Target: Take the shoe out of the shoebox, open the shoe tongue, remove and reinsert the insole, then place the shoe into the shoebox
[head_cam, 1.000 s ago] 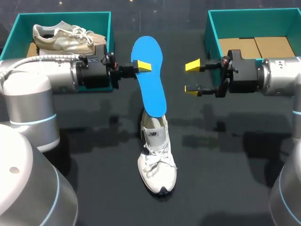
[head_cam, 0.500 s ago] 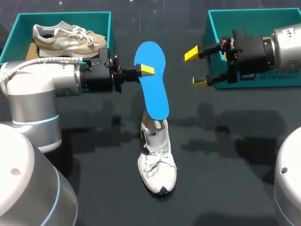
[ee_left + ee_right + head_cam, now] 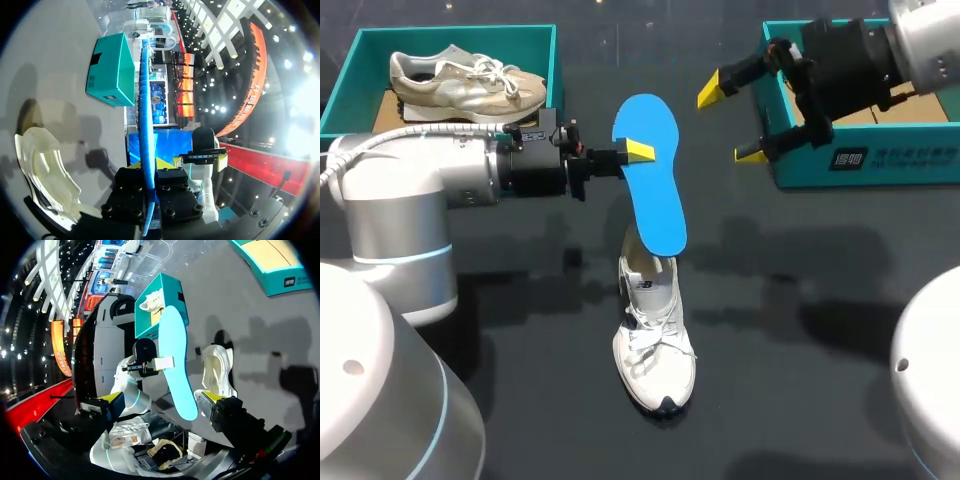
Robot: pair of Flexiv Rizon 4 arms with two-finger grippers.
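1. The insole point(image 3: 653, 180) is out and hangs over the shoe point(image 3: 653, 345) at 6 o'clock on the counter, so reinsertion looks to be the step in hand
2. The left claw point(image 3: 638, 151) is clamped on the insole's edge
3. The right claw point(image 3: 730, 122), fingers apart and empty, hangs at 2 o'clock by the box point(image 3: 880, 168)
4. Next move: probably swinging the right claw round to the insole's upper end, while the left holds it still

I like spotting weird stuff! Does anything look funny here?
Yes: the blue insole is out of the white shoe, pinched by the left gripper and held up over its heel end. Nothing looks spilled or broken.
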